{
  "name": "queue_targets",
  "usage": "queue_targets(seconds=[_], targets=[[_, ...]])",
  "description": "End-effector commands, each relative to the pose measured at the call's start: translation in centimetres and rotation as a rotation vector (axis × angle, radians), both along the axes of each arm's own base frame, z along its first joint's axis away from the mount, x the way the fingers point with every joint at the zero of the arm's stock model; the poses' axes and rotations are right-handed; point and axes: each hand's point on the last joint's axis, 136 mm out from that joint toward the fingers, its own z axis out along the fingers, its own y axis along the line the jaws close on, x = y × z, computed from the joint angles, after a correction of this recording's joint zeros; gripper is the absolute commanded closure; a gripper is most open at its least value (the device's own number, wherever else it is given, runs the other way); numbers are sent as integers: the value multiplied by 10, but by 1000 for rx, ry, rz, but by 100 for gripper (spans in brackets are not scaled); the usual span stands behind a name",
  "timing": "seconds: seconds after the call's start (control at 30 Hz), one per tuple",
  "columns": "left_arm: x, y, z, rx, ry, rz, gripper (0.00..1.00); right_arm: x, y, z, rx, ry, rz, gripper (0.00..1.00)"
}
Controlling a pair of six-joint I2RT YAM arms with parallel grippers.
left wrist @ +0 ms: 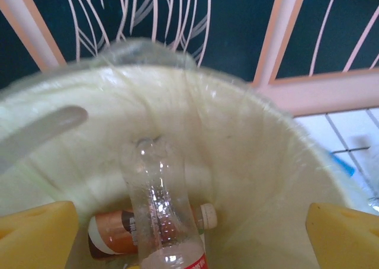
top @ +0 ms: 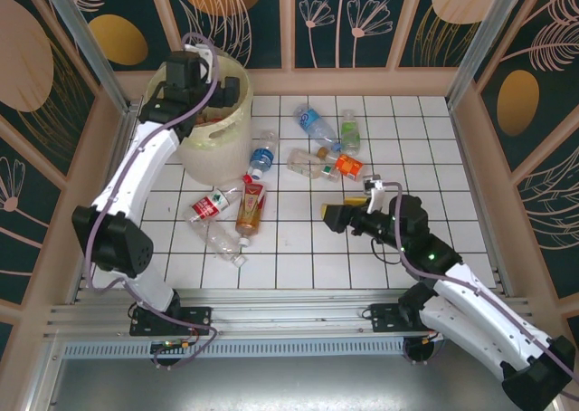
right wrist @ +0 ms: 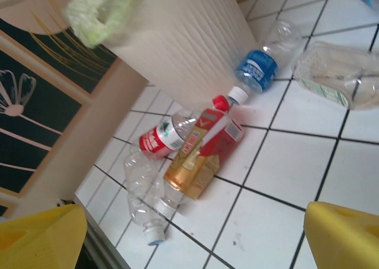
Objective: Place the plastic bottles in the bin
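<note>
Well, amber-filled red-labelled plastic bottle (right wrist: 201, 153) ahead of empty, wide-spread right gripper (right wrist: 192, 239): judged light, slick, squashy; best gripped mid-body. Left gripper (left wrist: 189, 236) spread too.

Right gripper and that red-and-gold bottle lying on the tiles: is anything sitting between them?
Nothing: the top view shows bare white tiles between the open right gripper and the red-and-gold bottle; the right wrist view agrees.
</note>
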Motion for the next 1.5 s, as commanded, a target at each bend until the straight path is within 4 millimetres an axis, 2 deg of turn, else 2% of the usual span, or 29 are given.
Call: queue_targets(seconds=[0.0,0.07,0.13,0.3,0.43,0.57,0.7,0.73,0.87,0.97,1.23,1.33,1.47], targets=[[-31,5,49,-74,-92,-19,1,-4,9,3,-22,-6,58,5],[-48,10,55,-108,-93,-8,1,-9,16,-2,-29,3,108,6],[-65,15,49,-135,-66,11,1,-13,23,-6,-44,12,148,7],[-117,38,4,-169,69,105,1,-22,44,-12,-93,16,213,7],[-168,52,-42,-257,172,179,1,-27,63,-21,-147,18,250,7],[-214,68,-76,-353,243,279,1,-34,83,-28,-178,15,287,7],[-247,78,-100,-429,298,351,1,-38,101,-33,-177,18,320,7],[-254,77,-113,-445,330,360,1,-39,105,-34,-180,19,325,7],[-270,73,-154,-495,440,387,1,-45,118,-36,-197,12,352,6],[-277,61,-188,-560,529,378,2,-51,125,-36,-208,6,382,5],[-296,41,-254,-698,686,385,2,-58,126,-41,-219,2,399,4],[-301,37,-273,-725,720,388,2,-60,126,-44,-219,1,397,4],[-300,33,-286,-752,729,383,5,-60,123,-49,-222,6,391,4]])
